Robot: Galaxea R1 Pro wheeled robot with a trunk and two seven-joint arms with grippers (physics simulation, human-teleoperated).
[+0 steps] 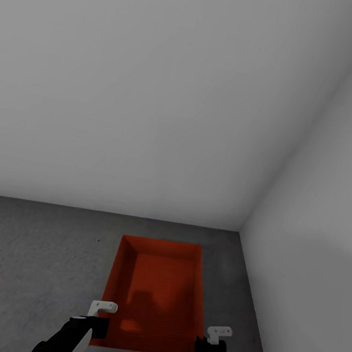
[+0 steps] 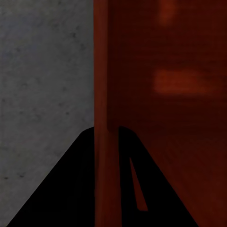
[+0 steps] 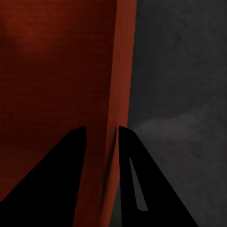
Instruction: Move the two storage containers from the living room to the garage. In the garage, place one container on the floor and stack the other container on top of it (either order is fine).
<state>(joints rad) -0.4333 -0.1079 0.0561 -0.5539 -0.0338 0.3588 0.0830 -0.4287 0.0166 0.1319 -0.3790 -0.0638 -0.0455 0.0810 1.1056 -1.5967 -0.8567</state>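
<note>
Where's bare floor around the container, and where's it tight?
Open concrete floor lies left of the storage container, out to the frame edge. A narrower strip runs between it and the back wall. Tightest: the strip by the back wall.

bare floor (image 1: pixel 25 266) left, wall (image 1: pixel 312 249) right

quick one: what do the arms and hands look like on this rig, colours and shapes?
Both arms are glossy black with rounded links. The left hand and right hand each end in a small white bracket-like piece in the head view. In the wrist views the fingers appear as flat black tapering wedges, one with a narrow slot. No cables visible.
</note>
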